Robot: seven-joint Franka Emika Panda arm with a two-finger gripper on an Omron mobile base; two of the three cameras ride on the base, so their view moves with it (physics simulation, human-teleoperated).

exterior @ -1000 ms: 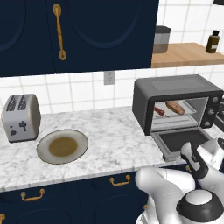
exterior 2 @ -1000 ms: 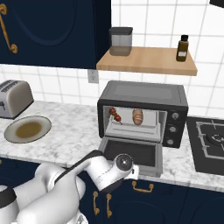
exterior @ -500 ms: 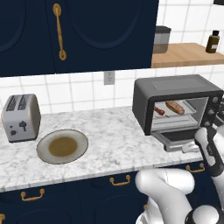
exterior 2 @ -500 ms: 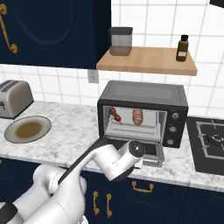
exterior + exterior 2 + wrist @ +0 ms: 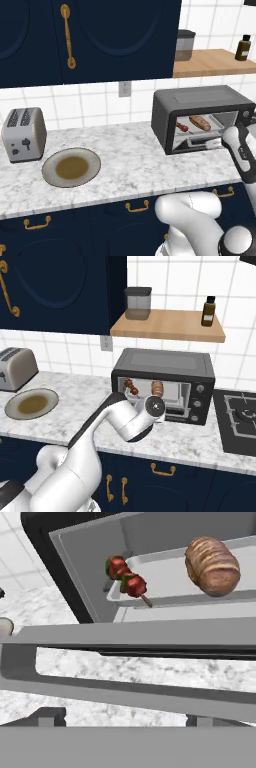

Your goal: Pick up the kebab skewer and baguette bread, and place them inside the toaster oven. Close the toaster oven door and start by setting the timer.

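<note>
The toaster oven [image 5: 200, 117] [image 5: 162, 383] stands on the counter with its door [image 5: 150, 634] tilted partway up. Inside, on a grey tray [image 5: 165, 574], lie the kebab skewer [image 5: 126, 581] [image 5: 131, 388] on the left and the baguette bread [image 5: 212, 564] [image 5: 158, 388] [image 5: 200, 122] on the right. The door's bar handle [image 5: 125, 688] crosses the hand view just above my fingertips [image 5: 47, 717]. My gripper [image 5: 125, 721] is open and holds nothing, right at the handle in front of the oven. I cannot tell whether it touches the bar.
A grey plate [image 5: 71, 167] and a silver two-slot toaster [image 5: 24, 134] sit on the marble counter to the left. A wooden shelf [image 5: 167, 326] with a canister and a bottle hangs above the oven. A stove top [image 5: 240, 421] lies to its right.
The oven door has swung up from lying flat to partly raised. My hand has risen with it and moved closer to the oven front.
</note>
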